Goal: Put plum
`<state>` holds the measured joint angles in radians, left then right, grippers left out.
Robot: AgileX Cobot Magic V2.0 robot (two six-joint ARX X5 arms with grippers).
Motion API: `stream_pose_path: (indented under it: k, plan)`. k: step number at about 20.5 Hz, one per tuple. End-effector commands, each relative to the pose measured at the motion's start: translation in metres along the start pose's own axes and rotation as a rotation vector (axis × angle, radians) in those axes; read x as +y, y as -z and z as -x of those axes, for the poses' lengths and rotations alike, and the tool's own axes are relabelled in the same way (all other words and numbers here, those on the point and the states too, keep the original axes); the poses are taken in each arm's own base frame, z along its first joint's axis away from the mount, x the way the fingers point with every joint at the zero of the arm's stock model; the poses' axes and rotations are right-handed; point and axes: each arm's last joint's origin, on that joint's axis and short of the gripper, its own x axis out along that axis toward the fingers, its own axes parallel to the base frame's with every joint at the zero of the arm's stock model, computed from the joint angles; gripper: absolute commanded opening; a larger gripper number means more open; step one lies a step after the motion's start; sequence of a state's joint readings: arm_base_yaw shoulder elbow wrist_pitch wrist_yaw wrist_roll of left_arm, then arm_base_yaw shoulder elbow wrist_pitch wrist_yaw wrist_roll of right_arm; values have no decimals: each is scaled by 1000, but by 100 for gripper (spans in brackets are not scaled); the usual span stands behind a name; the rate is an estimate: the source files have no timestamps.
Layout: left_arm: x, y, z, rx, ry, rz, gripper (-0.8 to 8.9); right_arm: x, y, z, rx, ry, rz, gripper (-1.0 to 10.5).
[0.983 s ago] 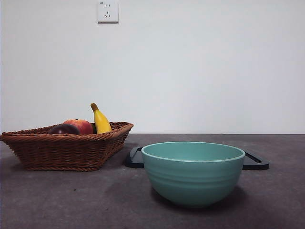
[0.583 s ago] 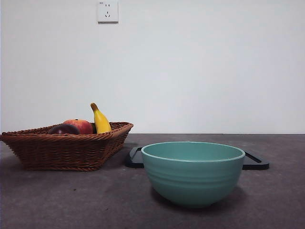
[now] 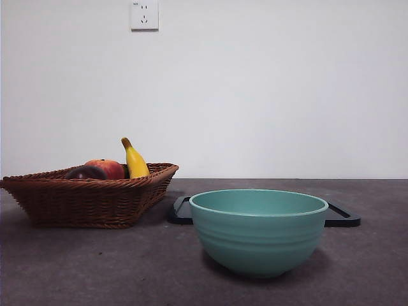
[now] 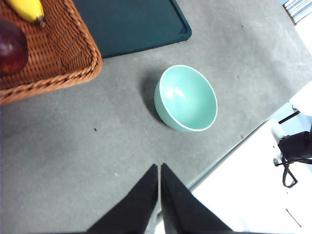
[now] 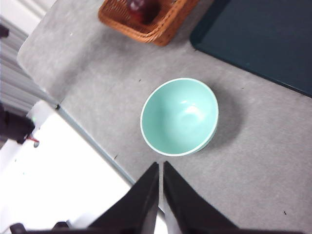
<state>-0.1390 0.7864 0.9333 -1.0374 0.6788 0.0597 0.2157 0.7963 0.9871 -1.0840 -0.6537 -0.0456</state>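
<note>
The dark maroon plum (image 3: 85,172) lies in the brown wicker basket (image 3: 89,197) at the left of the table, next to a red-orange fruit (image 3: 109,168) and a yellow banana (image 3: 134,159). The left wrist view catches the plum (image 4: 10,46) at its edge; the right wrist view shows the plum (image 5: 141,9) in the basket corner. A teal bowl (image 3: 258,229) stands empty near the table's front. Both grippers hang high above the table, away from everything: my left gripper (image 4: 159,168) and my right gripper (image 5: 161,165) are each shut with nothing held.
A dark flat tray (image 3: 338,217) lies behind the bowl, to the basket's right. The table's front edge (image 4: 229,151) runs close to the bowl. A wall with a socket (image 3: 144,15) stands behind.
</note>
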Motion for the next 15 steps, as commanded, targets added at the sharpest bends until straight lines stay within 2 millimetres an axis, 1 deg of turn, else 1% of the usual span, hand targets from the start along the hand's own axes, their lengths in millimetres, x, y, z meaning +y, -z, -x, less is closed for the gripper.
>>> stream_pose_path:
  k: [1, 3, 4, 6, 7, 9, 11, 15]
  plan:
    - [-2, -5, 2, -22, 3, -37, 10, 2, -4, 2, -12, -3, 33, 5]
    - [-2, -5, 2, -22, 3, -34, 78, 2, -4, 2, -12, -3, 33, 12]
    - [-2, -5, 2, -23, 2, -35, 145, 2, -4, 2, -12, -3, 32, 59]
    - [-2, -5, 2, -23, 2, -27, 305, 2, -4, 2, -12, -3, 29, 248]
    - [-2, -5, 2, -23, 2, -26, 352, 2, -4, 2, -12, -3, 29, 305]
    - [-2, -6, 2, -25, 2, -25, 409, 2, -4, 2, -12, -3, 29, 355]
    - [-2, -6, 3, -30, 1, -26, 442, 2, -4, 2, -12, -3, 28, 364]
    - [-2, -8, 2, -43, -1, -13, 447, 2, -4, 2, -12, -3, 27, 365]
